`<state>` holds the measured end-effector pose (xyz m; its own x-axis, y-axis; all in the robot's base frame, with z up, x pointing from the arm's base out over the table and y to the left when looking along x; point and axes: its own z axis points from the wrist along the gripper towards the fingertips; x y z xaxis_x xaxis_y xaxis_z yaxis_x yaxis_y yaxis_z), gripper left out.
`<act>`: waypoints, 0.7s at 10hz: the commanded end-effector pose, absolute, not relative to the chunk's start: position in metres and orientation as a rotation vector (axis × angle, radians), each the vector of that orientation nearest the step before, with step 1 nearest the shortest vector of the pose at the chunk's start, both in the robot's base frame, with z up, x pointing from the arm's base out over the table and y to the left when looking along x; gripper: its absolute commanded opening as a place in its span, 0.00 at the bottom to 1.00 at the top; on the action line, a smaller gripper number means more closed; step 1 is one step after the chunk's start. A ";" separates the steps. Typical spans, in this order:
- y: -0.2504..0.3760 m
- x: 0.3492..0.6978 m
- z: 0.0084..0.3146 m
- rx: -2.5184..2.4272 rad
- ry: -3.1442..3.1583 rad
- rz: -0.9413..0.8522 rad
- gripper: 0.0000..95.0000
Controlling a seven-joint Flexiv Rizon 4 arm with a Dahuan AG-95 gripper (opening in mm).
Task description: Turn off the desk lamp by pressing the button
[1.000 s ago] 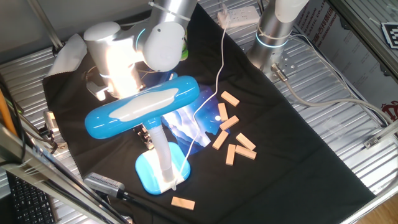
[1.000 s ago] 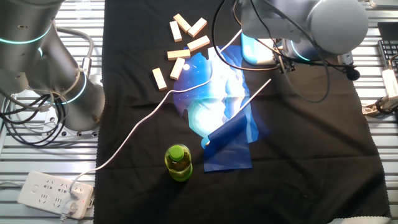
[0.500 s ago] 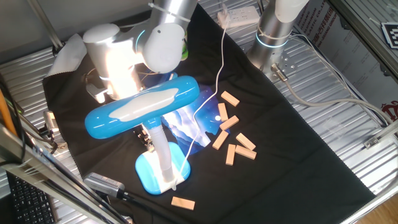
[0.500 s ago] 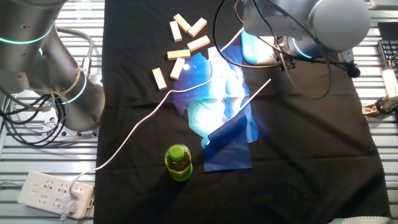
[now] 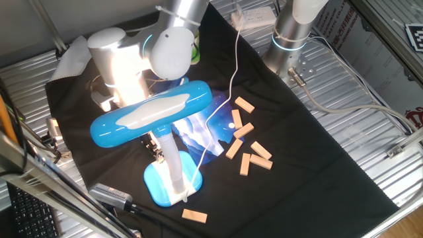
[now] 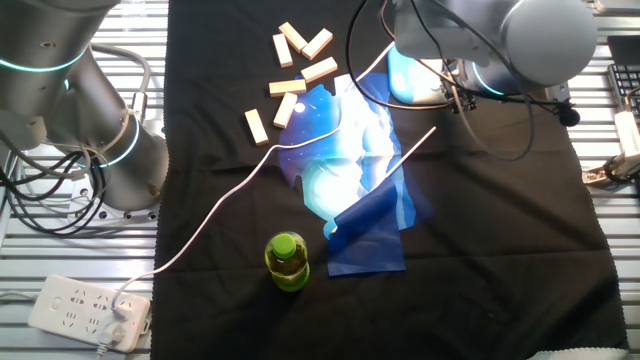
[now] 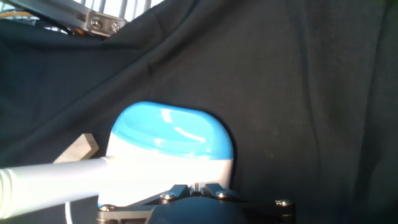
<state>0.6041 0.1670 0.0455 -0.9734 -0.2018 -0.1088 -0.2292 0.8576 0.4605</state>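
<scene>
Near the middle of the cloth-covered table, the desk lamp is standing lit, its blue base lying just under the gripper. Whether the fingers are spread or pressed together, I cannot tell. The light base is probably sliding or tipping if the press is landing off the button, and the white cord is risking a snag.

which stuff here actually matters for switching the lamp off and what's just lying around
For the job:
desk lamp
its blue base
gripper

Lying about:
wooden blocks
green bottle
power strip
black cloth
</scene>
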 end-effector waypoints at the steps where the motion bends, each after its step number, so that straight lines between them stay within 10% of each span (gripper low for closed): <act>1: 0.168 0.604 0.047 -0.342 2.974 0.793 0.00; 7: 0.172 0.605 0.049 -0.327 2.985 0.800 0.00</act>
<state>0.6038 0.1721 0.0499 -0.9772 -0.1939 -0.0866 -0.2112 0.8452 0.4909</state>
